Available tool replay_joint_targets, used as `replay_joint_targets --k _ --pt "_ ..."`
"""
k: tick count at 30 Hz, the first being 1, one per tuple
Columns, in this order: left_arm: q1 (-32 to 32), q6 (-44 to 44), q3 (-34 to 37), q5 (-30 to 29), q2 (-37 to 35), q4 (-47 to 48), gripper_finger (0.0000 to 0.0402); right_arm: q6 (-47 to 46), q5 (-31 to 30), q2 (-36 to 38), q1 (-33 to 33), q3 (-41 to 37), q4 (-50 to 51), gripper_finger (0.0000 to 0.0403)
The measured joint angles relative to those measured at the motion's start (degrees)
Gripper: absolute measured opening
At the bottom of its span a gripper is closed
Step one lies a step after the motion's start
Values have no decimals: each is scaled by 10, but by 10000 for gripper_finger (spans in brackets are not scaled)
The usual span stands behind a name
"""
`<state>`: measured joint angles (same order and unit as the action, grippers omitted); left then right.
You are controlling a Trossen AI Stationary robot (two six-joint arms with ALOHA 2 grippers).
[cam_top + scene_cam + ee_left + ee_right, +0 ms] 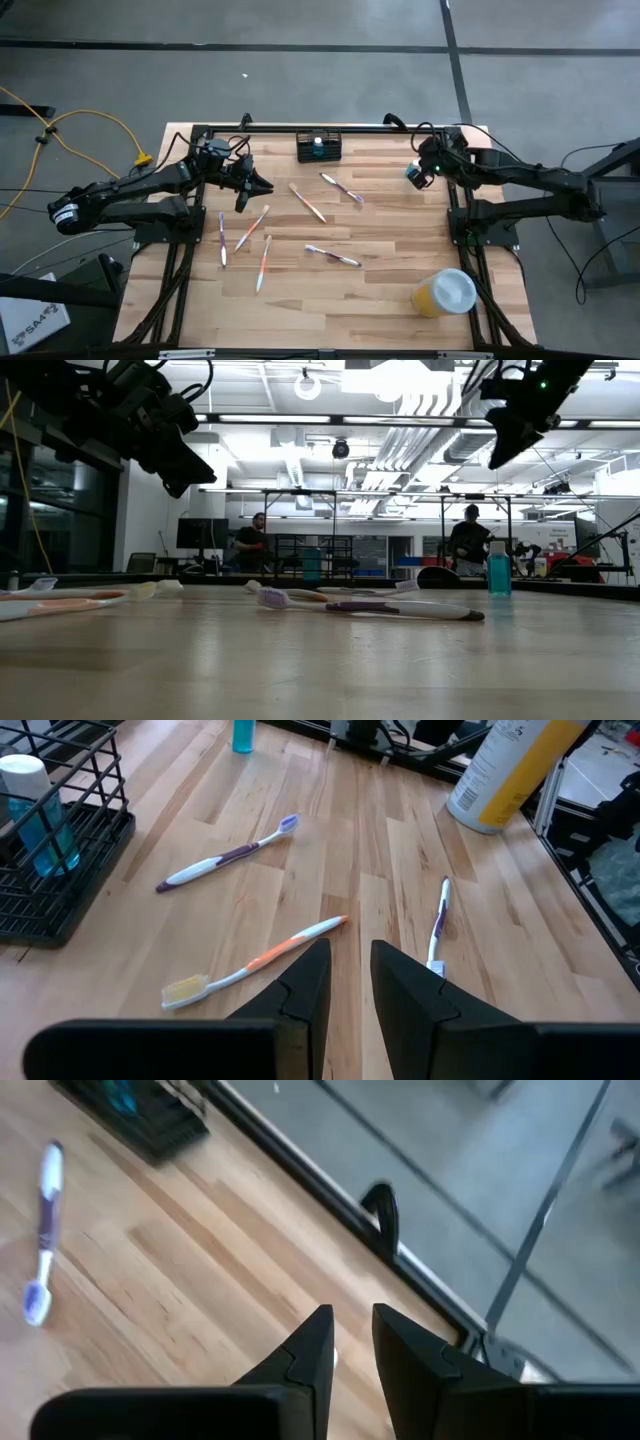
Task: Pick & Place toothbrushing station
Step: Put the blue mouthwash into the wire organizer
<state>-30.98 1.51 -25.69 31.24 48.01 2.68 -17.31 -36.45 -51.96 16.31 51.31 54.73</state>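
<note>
My left pincer (262, 187) hung above the left part of the table (390, 290), its fingers (305, 988) a narrow gap apart and holding nothing. Past them lay an orange-handled toothbrush (252, 965), a purple-and-white toothbrush (226, 863) and a third toothbrush (438, 925) off to one side, all flat on the wood and apart from one another.

My right pincer (417, 174) hovered near the table's far right corner, close to the dark rail (390, 1220) along the far edge. Its fingers (313, 1350) also stood slightly apart, with nothing between them. A purple toothbrush (43, 1230) lay well away from it on the boards.

The toothbrushing station (319, 147), a small black wire caddy, stood upright at the middle of the far edge, between my two arms and touched by neither. Something blue sat inside it (40, 815), perhaps a bottle with a white cap, though I could not be sure. From above, six or so toothbrushes were scattered over the middle of the table, two of them just beside my left pincer. A yellow cup with a white lid (445, 293) lay at the near right, well apart from the caddy.
</note>
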Motion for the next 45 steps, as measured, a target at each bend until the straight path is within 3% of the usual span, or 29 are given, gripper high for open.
replay_joint_targets --k 12,18,32,45 --pt "0 0 0 0 0 0 71 -14 114 0 109 0 65 67" --pt "0 0 0 0 0 0 71 -4 137 -27 134 0 66 67" --pt "0 0 0 0 0 0 71 46 161 -166 172 0 58 67" --pt "0 0 0 0 0 0 71 71 215 -179 224 37 21 67"
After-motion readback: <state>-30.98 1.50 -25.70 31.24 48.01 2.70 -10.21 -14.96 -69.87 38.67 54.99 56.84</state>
